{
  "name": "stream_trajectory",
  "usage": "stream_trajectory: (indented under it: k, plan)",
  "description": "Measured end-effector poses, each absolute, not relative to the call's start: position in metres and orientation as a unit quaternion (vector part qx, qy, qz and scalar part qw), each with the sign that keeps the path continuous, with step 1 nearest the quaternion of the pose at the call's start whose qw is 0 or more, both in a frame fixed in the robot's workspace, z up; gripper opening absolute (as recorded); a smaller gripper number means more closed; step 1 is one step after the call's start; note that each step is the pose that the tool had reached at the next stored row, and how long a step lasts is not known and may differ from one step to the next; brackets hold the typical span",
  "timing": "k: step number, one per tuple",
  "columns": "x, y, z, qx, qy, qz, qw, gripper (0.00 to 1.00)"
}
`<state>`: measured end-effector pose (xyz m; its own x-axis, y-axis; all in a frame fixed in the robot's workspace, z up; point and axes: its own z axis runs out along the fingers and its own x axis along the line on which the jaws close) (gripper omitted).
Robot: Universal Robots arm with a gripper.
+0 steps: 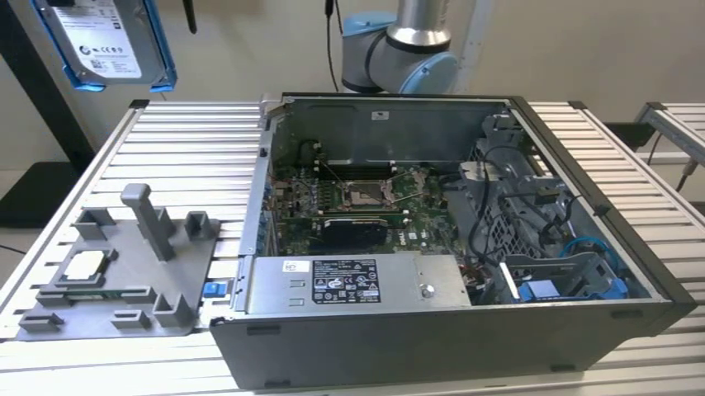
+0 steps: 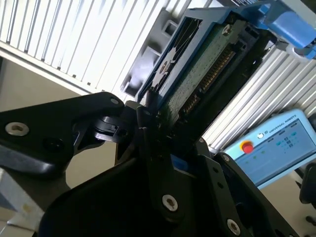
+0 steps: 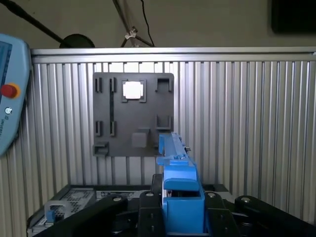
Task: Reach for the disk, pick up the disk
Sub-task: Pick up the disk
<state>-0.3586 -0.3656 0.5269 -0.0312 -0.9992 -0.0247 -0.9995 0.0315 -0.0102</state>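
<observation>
Ribbed metal table (image 1: 165, 140), bare slats open along the exterior view's left and far edges. Open computer case (image 1: 441, 247) across the middle and the exterior view's right, top side uncovered, walls upright. Arm base (image 1: 402, 49) behind the case's far wall. Grey holder plate (image 1: 121, 272) flat on the slats, just beside the case on the exterior view's left. Disk (image 1: 111, 41) high in the air on the exterior view's left, well above table, plate and case, free room all round. Gripper (image 3: 180, 210) fingers closed tight on the disk's blue-framed end in both wrist views. Control pendant (image 2: 276, 143) beyond the table edge. Small square chip (image 1: 86, 266) seated in the plate. Pale wall behind.
</observation>
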Motion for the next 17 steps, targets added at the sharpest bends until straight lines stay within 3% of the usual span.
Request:
stream_trajectory:
  k: [17]
  plan:
    - [-0.281,-0.366,0.527,-0.696,0.718,0.006,0.011,0.00]
